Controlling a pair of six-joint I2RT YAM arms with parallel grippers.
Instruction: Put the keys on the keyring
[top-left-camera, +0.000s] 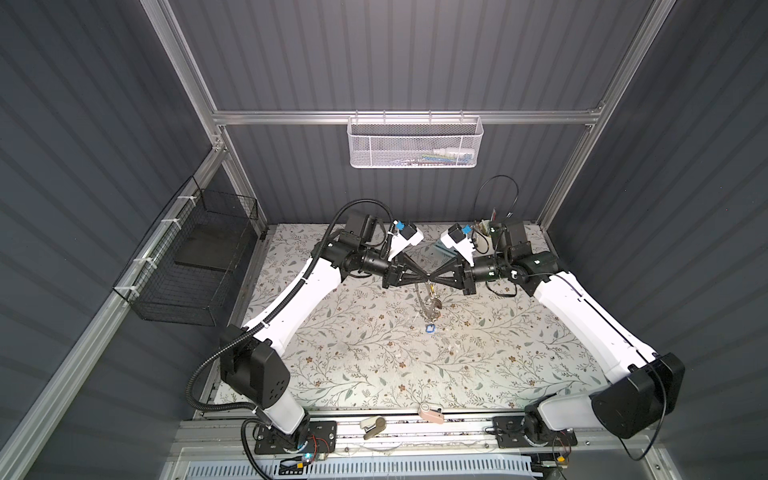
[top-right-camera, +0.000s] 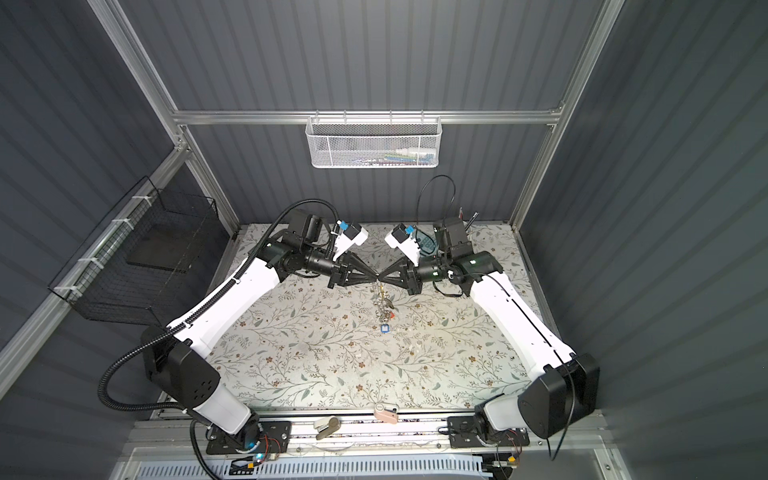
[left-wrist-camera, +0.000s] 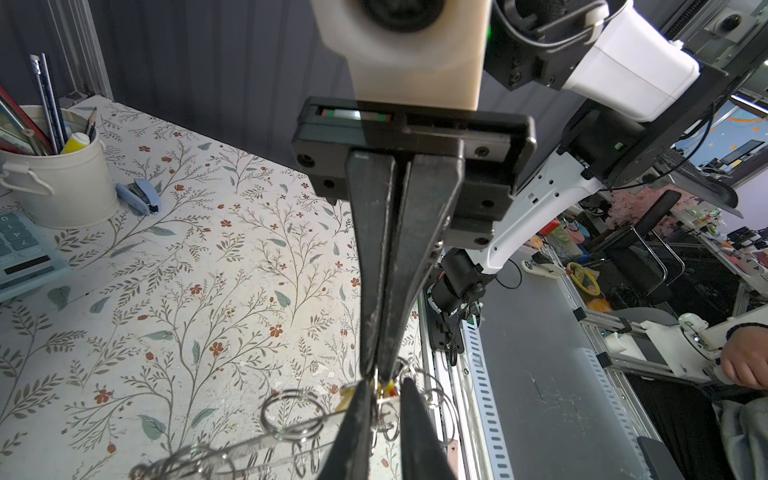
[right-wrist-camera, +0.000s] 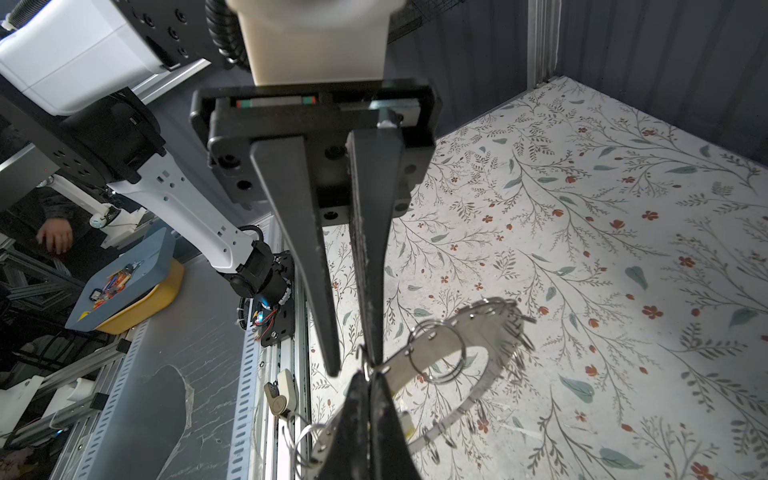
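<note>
Grey ribbed walls (top-left-camera: 415, 62), aluminium frame (top-left-camera: 291, 117), floral tabletop (top-left-camera: 374, 365).

Flat grey keyring (right-wrist-camera: 478, 328) with wire loops round its edge, held up by its rim, hanging tilted over mid tabletop (top-left-camera: 374, 353). Small keys (top-right-camera: 384, 305) dangle bunched under it; yellow tag (right-wrist-camera: 405, 422) by the held spot.

The left arm (top-left-camera: 291, 299) and right arm (top-left-camera: 582, 311) stretch inward, with left gripper (right-wrist-camera: 353, 369) and right gripper (left-wrist-camera: 376, 372) meeting tip to tip, the right's jaws pressed together at the mouth of the left's, which stand slightly apart.
</note>
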